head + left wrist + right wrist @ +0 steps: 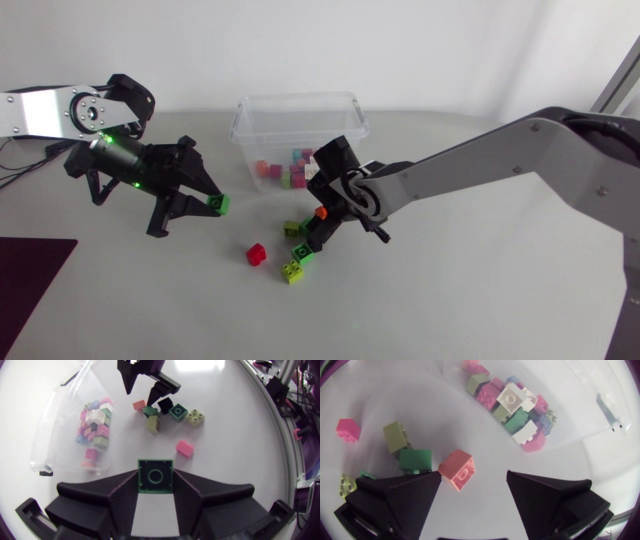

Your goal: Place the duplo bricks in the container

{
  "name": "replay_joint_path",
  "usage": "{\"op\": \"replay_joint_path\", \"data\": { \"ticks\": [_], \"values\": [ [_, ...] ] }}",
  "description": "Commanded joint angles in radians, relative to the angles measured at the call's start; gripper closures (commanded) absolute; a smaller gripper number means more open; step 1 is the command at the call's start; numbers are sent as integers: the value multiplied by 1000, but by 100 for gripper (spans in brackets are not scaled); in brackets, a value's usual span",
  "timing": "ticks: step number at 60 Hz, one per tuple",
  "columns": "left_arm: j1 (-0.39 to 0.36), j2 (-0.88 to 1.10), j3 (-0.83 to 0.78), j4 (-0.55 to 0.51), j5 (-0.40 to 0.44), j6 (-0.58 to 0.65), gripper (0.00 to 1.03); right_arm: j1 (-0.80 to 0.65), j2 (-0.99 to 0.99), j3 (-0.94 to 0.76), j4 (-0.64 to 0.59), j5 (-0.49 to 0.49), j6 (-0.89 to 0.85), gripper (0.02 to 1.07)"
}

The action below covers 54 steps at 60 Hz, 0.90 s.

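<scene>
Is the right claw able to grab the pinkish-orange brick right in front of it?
Probably yes. The right gripper is open, and the salmon brick lies between its fingers, nothing on top. A dark green brick sits close beside it.

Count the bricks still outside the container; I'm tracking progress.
7: green brick in the left fingers; pink brick alone; salmon, dark green, olive, teal and yellow-green bricks by the right gripper. More may hide beneath it.

From above, the right gripper [312, 230] covers part of the loose bricks [294, 270] under it. The pile [288, 170] in the container [300, 98] is too jumbled to count. The left gripper [155, 480] hides the sides of its green brick [155, 474].
</scene>
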Motion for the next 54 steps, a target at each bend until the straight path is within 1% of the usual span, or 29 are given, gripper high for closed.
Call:
{"op": "replay_joint_path", "data": {
  "ticks": [1, 6, 14, 25, 33, 37, 47, 54],
  "values": [
    [11, -19, 43, -21, 29, -18, 82, 14, 35, 46, -33, 16, -31, 16],
    [17, -24, 71, -32, 49, -35, 82, 23, 49, 72, -54, 31, -33, 16],
    [22, -30, 85, -39, 56, -36, 82, 40, 65, 103, -93, 51, -48, 16],
    [38, -30, 95, -46, 72, -36, 82, 20, 78, 146, -168, 31, -100, 16],
    [46, -30, 103, -46, 73, -35, 82, -20, 74, 149, -189, -53, -137, 16],
    [48, -30, 131, -55, 81, -59, 82, -49, 58, 140, -200, -133, -169, 16],
    [25, -31, 161, -53, 84, -133, 82, -86, 31, 114, -217, -273, -260, 16],
    [9, -42, 170, -53, 85, -151, 82, -120, 35, 135, -269, -378, -295, 16]
  ]
}}
